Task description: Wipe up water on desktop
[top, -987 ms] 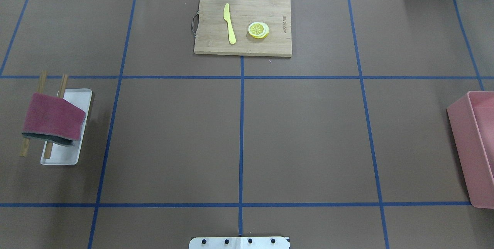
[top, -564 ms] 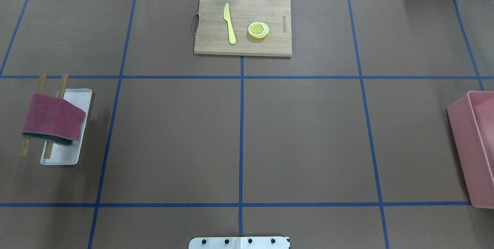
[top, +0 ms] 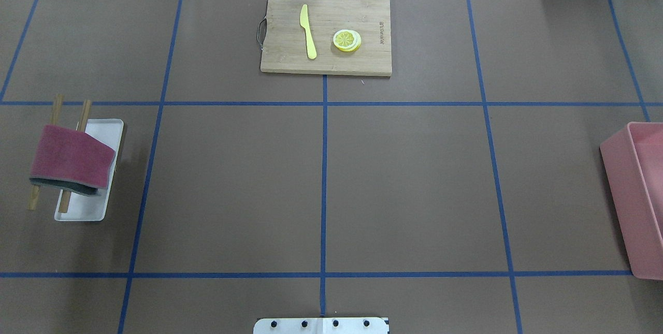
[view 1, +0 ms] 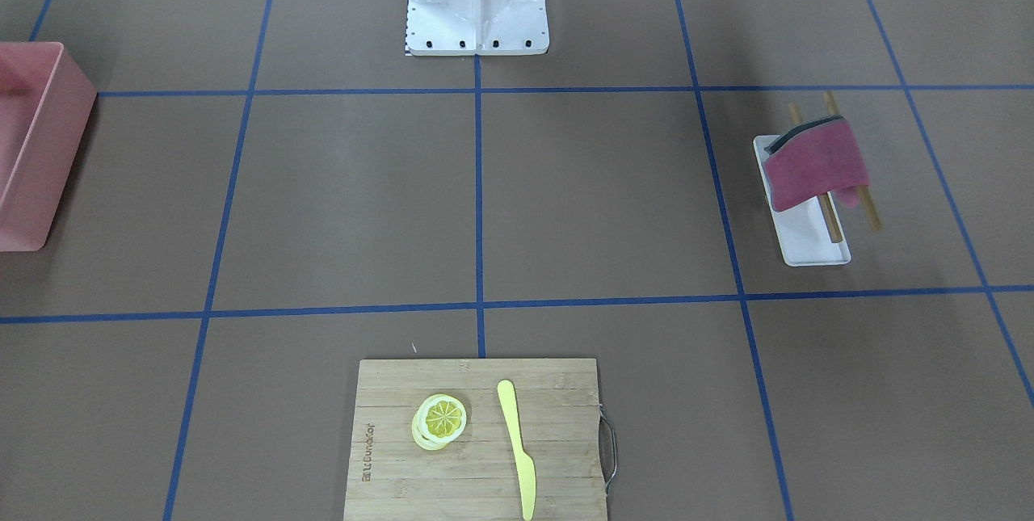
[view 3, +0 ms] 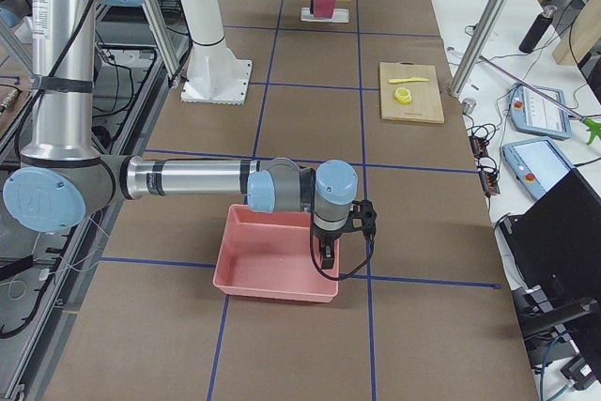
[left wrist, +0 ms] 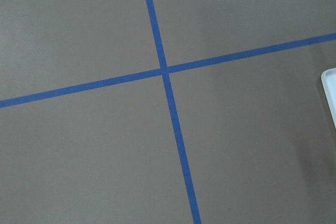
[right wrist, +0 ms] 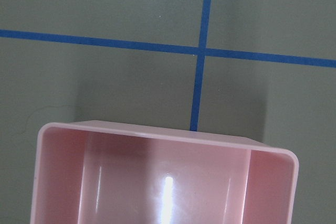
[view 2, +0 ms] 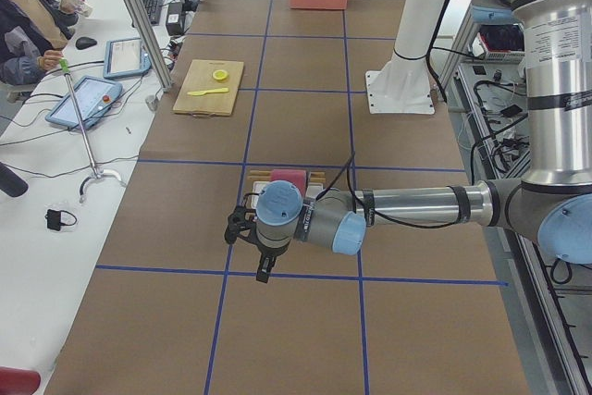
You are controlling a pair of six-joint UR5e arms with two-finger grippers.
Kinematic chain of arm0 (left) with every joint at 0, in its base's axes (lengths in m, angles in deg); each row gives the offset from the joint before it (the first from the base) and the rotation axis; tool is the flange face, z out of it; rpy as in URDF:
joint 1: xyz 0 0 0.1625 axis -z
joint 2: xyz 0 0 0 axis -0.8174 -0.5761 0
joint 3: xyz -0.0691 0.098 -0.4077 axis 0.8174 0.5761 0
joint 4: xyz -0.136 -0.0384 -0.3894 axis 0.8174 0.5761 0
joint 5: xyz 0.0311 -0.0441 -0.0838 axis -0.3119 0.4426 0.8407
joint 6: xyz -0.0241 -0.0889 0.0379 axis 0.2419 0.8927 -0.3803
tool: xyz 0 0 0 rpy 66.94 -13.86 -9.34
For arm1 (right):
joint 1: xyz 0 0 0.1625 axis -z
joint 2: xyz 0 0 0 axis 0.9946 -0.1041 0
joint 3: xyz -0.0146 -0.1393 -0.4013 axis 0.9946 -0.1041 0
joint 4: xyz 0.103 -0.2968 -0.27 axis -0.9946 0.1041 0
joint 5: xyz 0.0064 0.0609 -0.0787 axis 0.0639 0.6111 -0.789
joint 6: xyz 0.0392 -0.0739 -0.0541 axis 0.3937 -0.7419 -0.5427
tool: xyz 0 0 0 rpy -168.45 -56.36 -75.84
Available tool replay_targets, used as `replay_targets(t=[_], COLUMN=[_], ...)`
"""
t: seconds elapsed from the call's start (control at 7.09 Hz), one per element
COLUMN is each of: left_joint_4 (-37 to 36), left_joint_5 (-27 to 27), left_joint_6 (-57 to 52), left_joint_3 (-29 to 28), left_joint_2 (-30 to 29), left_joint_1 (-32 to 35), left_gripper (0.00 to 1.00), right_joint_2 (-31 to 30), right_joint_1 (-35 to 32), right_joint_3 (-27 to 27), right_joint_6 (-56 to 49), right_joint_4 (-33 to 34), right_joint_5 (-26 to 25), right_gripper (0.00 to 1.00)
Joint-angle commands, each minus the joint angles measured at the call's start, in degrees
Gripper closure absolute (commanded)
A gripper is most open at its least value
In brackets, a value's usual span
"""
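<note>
The desktop (top: 404, 184) is a matte brown surface split by blue tape lines; I see no water on it in any view. A dark red cloth (top: 70, 157) hangs over two wooden rods above a white tray (top: 85, 212) at the left edge. My left gripper (view 2: 263, 265) shows only in the exterior left view, hanging over the desktop near that tray; I cannot tell whether it is open or shut. My right gripper (view 3: 326, 253) shows only in the exterior right view, above the rim of the pink bin (view 3: 272, 255); I cannot tell its state either.
A bamboo cutting board (top: 326, 59) at the far middle holds a yellow knife (top: 308, 31) and lemon slices (top: 346, 40). The pink bin (top: 639, 204) stands at the right edge. The robot's base plate (top: 321, 325) is at the near middle.
</note>
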Motion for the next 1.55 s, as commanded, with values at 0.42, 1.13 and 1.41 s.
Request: replay_targets(t=[0.42,1.13,1.41], left_joint_4=[3.0,4.7,4.6], left_joint_5=[7.8,5.3,4.9], left_joint_6=[1.0,27.9,37.0], left_joint_3=[0.8,11.2,11.6], left_joint_2=[0.4,-3.9,-3.5], left_joint_1=[0.1,-13.8,-16.1], left_gripper=[0.02,0.02,0.02], right_joint_2=[0.3,-0.2,-1.9], right_joint_1=[0.2,0.2,0.3], right_joint_3=[-0.5,0.2,-0.4], right_joint_6=[0.3,-0.6,-0.6], right_joint_4=[-0.3,-1.0,-7.8], right_joint_5=[0.1,5.7,5.8], right_gripper=[0.0,0.0,0.0])
